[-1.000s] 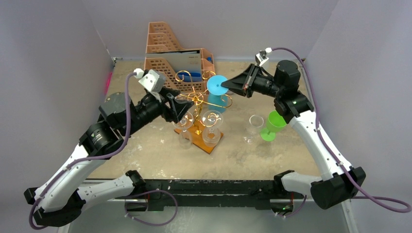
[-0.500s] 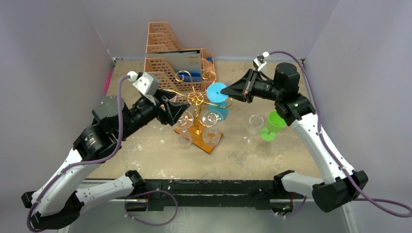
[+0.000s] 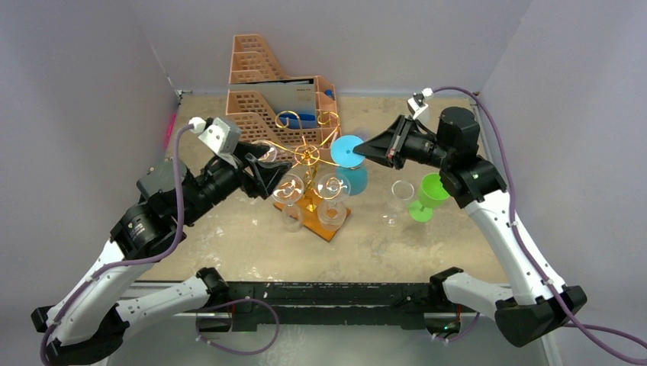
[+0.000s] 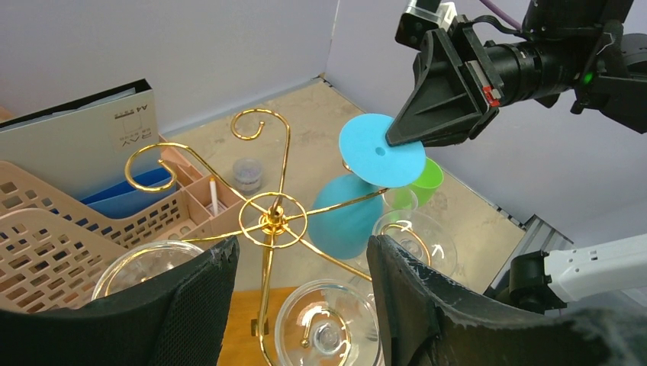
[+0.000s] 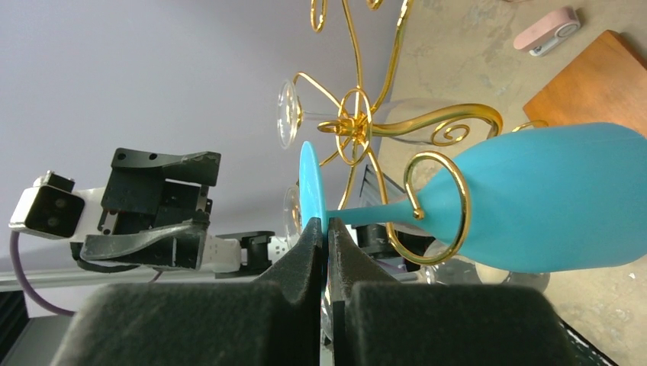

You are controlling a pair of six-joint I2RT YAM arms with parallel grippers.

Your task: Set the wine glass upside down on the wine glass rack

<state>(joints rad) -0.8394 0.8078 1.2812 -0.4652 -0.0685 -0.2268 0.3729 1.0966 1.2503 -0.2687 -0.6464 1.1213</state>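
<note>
Sandy table point(image 3: 427, 244), right gripper point(image 3: 365, 155) clamped on blue wine glass point(image 5: 534, 198) at rack point(image 3: 307, 155), left gripper point(image 3: 265, 169) apart

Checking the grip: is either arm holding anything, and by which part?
The right gripper pinches the turquoise wine glass by the edge of its round foot. The left gripper is open, holding nothing.

White arm links point(image 3: 95, 271), black joints point(image 3: 152, 217), purple cables point(image 3: 180, 175), seemingly a green indicator light point(image 4: 588, 77).

Top camera looks down from behind; both wrist cameras closely face the wine glass rack point(image 4: 268, 223).
</note>
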